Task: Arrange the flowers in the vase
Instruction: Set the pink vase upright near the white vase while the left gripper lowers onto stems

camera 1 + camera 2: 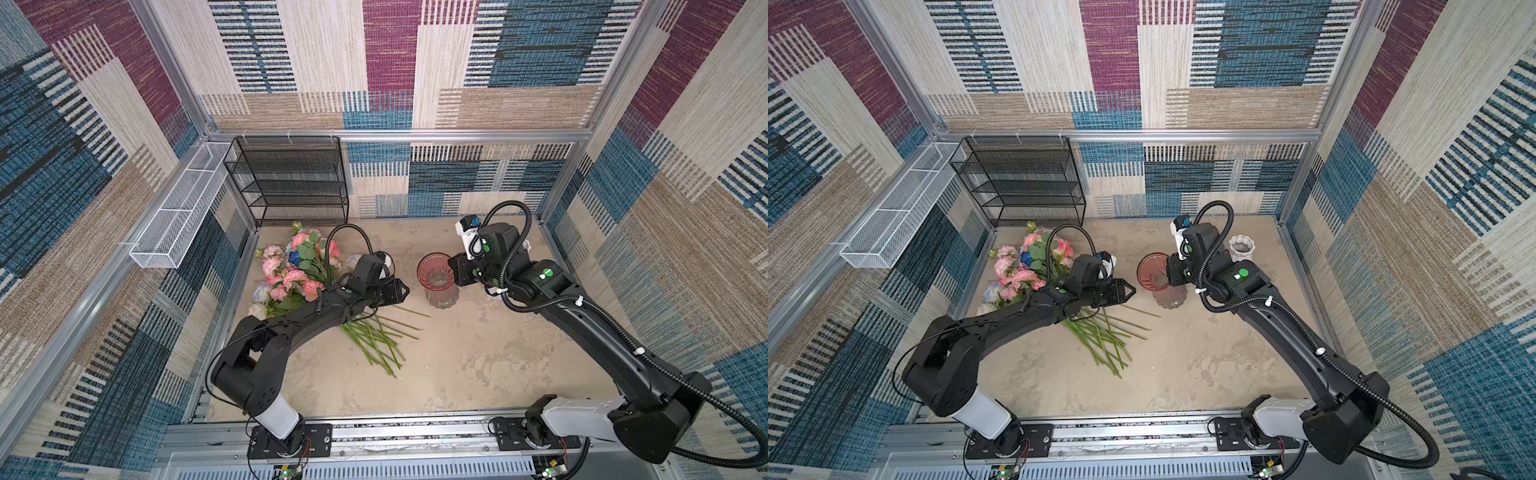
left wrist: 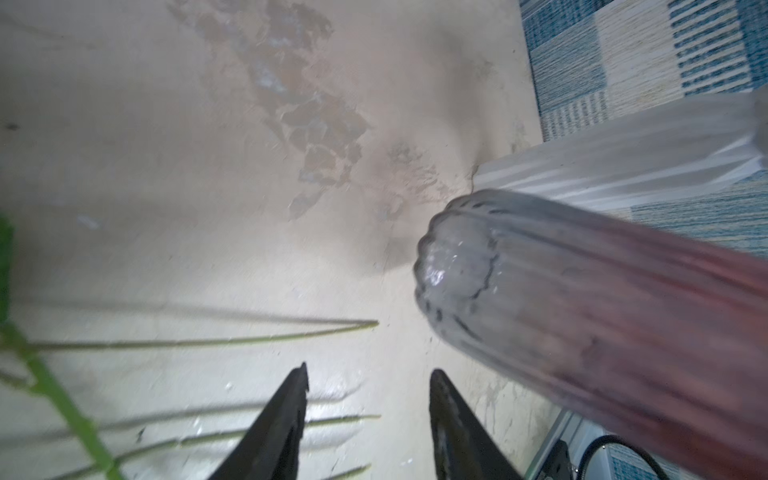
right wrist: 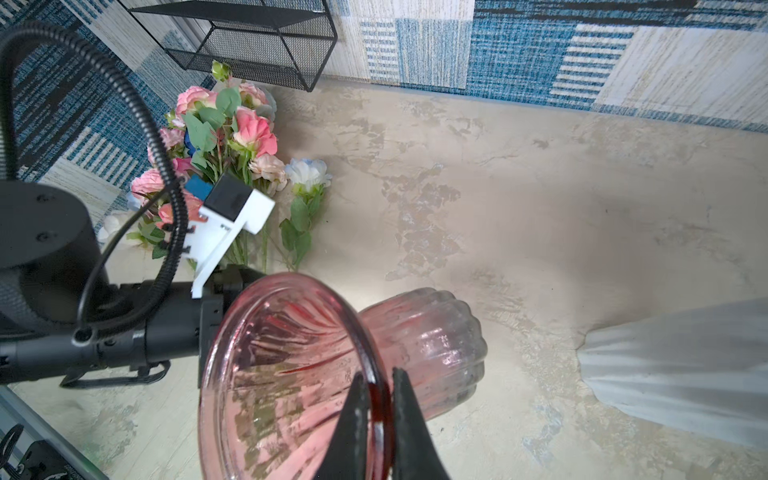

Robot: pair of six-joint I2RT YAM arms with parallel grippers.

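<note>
Overhead, in both top views, the flowers (image 1: 291,270) are seen lying in a bunch on the left of the tabletop (image 1: 478,365), all of them outside the vases. The blooms are turned toward the black mesh shelf (image 1: 291,183) at the back, and the green stems are fanned toward the front. The left end effector (image 1: 403,291) is held above the stems, between the blooms and the pink glass vase (image 1: 441,298). The right end effector (image 1: 452,272) is set at that vase's rim. A white ribbed vase (image 1: 1241,248) is shown in a top view behind the right arm, and a white wire basket (image 1: 178,212) is hung on the left wall.

In the left wrist view, the left end effector (image 2: 370,374) is shown with its jaws apart and nothing between them. Bare stem ends are seen on the tabletop beside it. The pink glass vase is seen close by, with the white ribbed vase behind it.

In the right wrist view, the right end effector (image 3: 379,376) is clamped on the rim of the pink glass vase, with one finger inside the mouth and one outside. The flowers are seen beyond the left arm, near the shelf.
</note>
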